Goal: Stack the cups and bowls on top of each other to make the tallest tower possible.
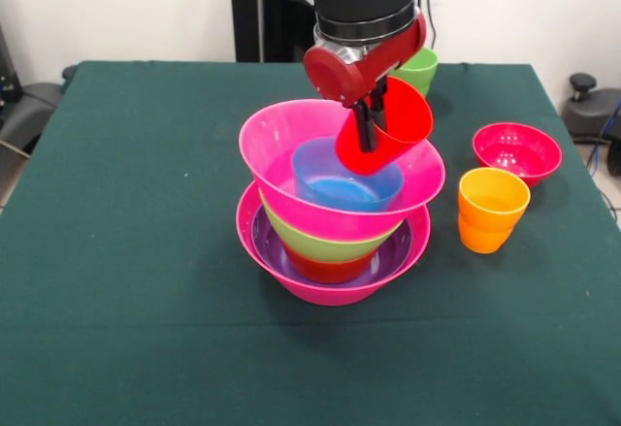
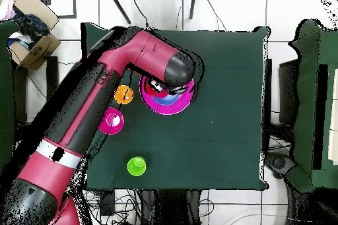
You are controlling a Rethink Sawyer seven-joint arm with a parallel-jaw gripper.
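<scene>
Stacking looks well under way but not finished. Nearest the camera in the front view, the tower stands mid-worktop: a large hot-pink base bowl, a purple bowl nested in it, what seems to be an orange-red bowl low inside, though only a sliver shows, then a lime green bowl, a second large hot-pink bowl sitting tilted, and a small blue bowl inside that. Six bowls are therefore in place. Just above the blue bowl, the end effector is clamped on the rim of the red cup, which hangs tipped over the tower's right side, not yet seated. To the right, near the tower, the orange cup waits upright; just beyond it sits the crimson bowl. Farthest off, behind the arm, the lime green cup peeks out. Count: seven bowls, three cups; one bowl and all three cups remain to place.
</scene>
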